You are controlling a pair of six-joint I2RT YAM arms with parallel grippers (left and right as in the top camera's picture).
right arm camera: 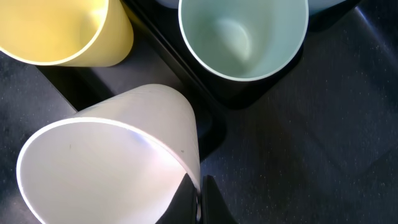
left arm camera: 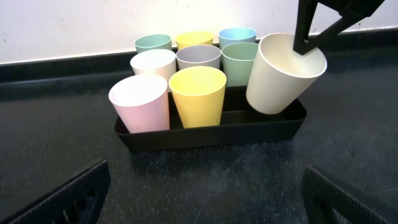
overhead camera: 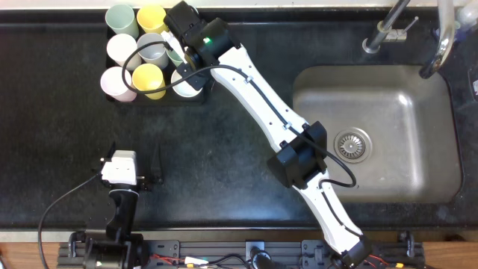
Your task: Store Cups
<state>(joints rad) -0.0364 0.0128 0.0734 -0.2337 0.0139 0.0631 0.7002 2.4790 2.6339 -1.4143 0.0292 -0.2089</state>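
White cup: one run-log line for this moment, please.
right jaws: shut on white cup rim | cup: tilted at tray corner | left jaws: open

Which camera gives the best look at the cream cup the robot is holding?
The left wrist view: the cream cup shows whole, tilted, held at its rim at the black tray's end. The top view has it partly under the right arm; the right wrist view shows its rim and inside close up.

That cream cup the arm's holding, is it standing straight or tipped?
Tipped: the cream cup leans sideways over the black tray, its rim pinched by the right gripper.
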